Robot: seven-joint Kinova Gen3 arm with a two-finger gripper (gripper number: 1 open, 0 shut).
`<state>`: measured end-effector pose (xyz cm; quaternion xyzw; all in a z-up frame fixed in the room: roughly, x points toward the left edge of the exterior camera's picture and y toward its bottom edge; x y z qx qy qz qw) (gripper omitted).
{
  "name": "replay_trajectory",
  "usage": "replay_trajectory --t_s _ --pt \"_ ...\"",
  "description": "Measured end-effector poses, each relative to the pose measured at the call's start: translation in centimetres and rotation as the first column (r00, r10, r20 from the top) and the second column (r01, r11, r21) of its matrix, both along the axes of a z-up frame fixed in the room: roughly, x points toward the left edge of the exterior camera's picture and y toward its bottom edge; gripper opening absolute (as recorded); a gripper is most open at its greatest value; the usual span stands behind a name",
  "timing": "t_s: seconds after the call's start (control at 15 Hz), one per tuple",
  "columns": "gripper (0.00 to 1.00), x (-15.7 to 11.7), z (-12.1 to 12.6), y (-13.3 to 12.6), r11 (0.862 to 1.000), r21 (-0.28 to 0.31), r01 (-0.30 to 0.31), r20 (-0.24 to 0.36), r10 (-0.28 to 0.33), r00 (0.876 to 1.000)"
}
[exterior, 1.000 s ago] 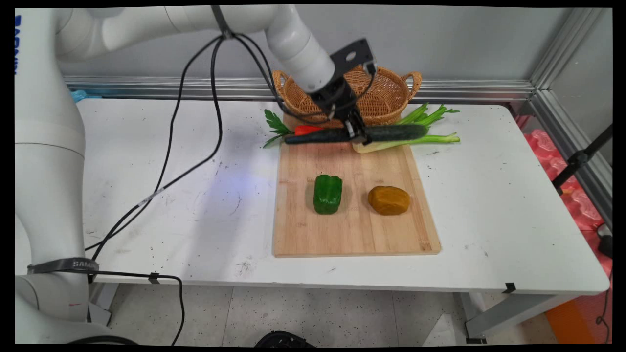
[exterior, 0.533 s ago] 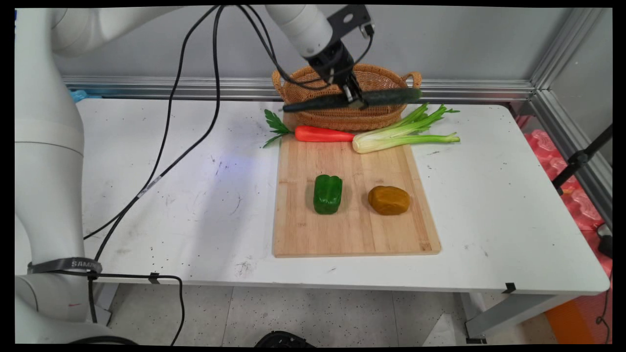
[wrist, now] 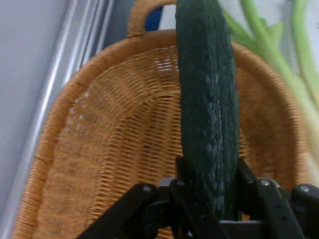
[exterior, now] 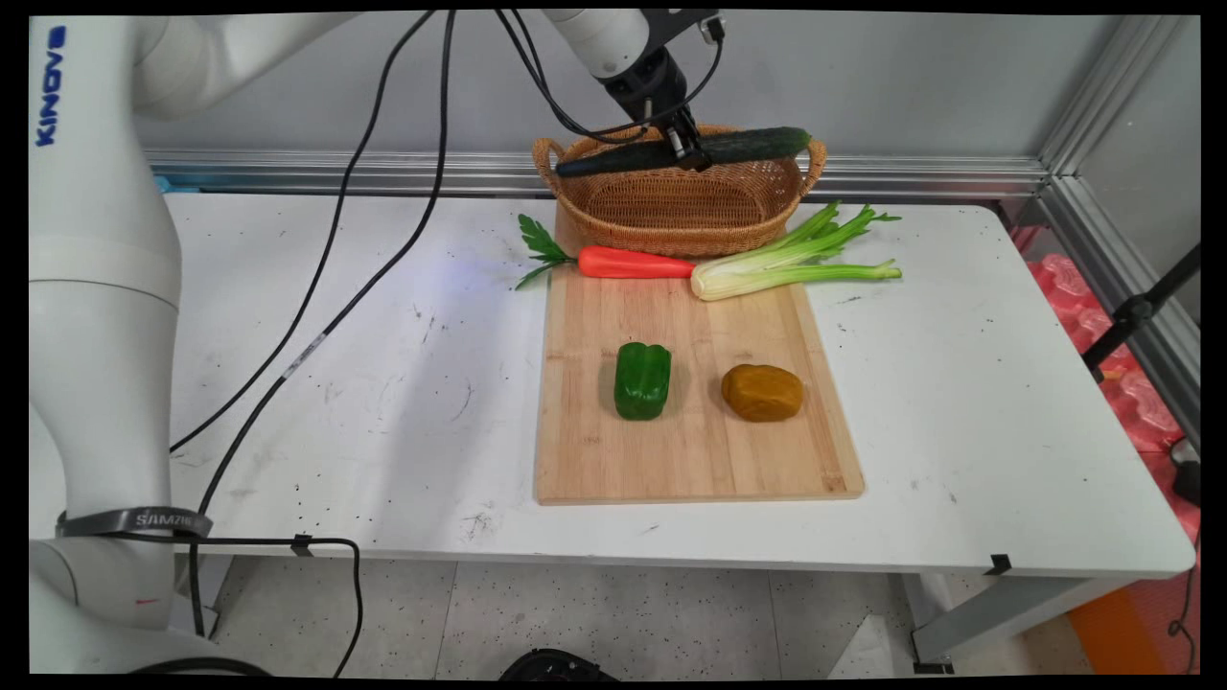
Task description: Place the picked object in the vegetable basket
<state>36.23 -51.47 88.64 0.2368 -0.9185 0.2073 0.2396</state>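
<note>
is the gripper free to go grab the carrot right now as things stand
Probably not: the gripper is shut on the cucumber above the basket. The carrot itself lies uncovered on the cutting board.

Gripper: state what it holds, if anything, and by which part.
The gripper holds the cucumber near its middle, above the wicker basket.

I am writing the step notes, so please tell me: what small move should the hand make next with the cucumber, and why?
Probably lower it a little, straight down. The hand is shut on the cucumber, held level above the wicker basket. The hand view shows the basket's woven inside right beneath the cucumber, with nothing in the part seen.
</note>
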Motion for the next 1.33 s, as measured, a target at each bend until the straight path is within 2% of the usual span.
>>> replay_trajectory --t_s 0.53,1.2,1.27,1.33 --pt "0.00 1.6 -2.7 -4.2 0.999 -0.050 0.012 0.034 -0.010 0.999" --pt "0.00 2.3 -5.4 -6.5 0.996 -0.084 0.031 0.045 -0.027 0.999" --pt "1.00 2.3 -5.5 -6.7 0.995 -0.091 0.033 0.043 -0.029 0.999" --pt "1.00 2.3 -5.5 -6.9 0.994 -0.100 0.033 0.041 -0.029 0.999"
